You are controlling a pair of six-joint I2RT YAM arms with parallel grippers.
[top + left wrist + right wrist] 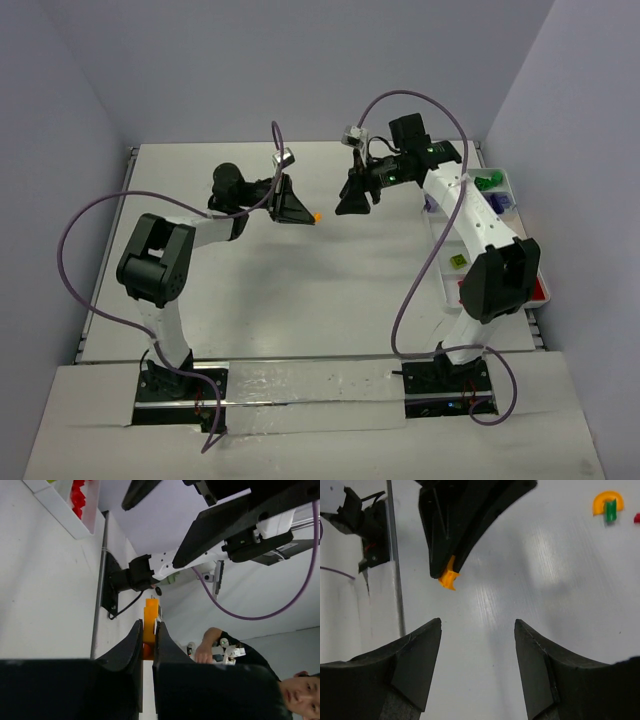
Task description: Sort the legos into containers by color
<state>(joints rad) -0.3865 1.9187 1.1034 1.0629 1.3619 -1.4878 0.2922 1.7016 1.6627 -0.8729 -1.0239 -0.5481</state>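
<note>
walls (300, 60): pale lilac; table (300, 290): white, slight sheen; light: even

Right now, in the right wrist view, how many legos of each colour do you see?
Orange: 2, the held lego and the arch
Green: 1, the green lego
Red: 1, the red lego, cut by the frame edge
Total: 4

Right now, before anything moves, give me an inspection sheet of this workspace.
Surface: white table, glossy.
Job's things: orange brick in the left hand; green bricks and red bricks in the tray; loose orange-and-green pieces on the table.
Clutter: nothing seen.
Hands: left hand shut on the orange brick; right hand open, facing it.
Cables: purple cables loop from both arms.
Surroundings: plain walls; a person nearby.
</note>
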